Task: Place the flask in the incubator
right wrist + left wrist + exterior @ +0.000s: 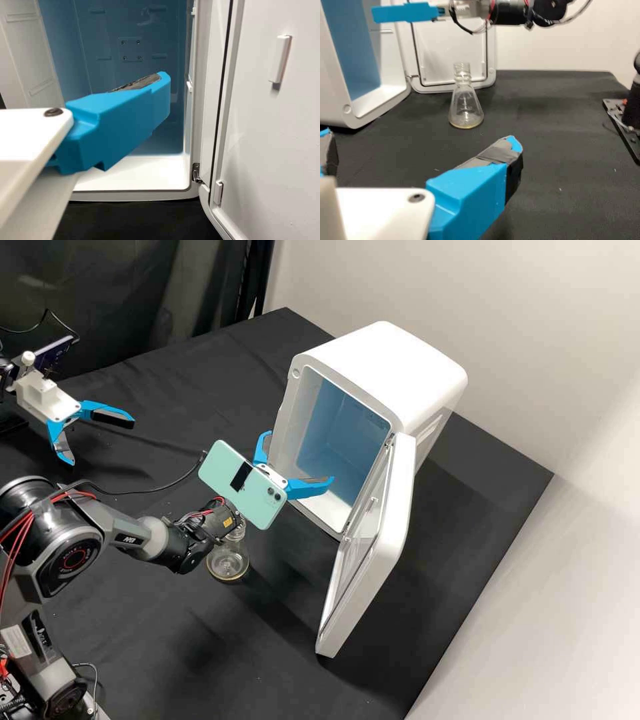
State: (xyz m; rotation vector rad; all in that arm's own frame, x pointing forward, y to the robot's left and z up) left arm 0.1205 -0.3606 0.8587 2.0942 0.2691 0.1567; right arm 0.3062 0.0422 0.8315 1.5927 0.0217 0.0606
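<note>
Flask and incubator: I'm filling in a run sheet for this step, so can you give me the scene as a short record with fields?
flask: clear glass, upright on the bench, outside the incubator, held by neither hand
incubator: white body, blue interior
door: swung open
right hand: open, empty, at the incubator's opening
left hand: open, empty, apart from the flask
task status: flask not yet inside
</note>
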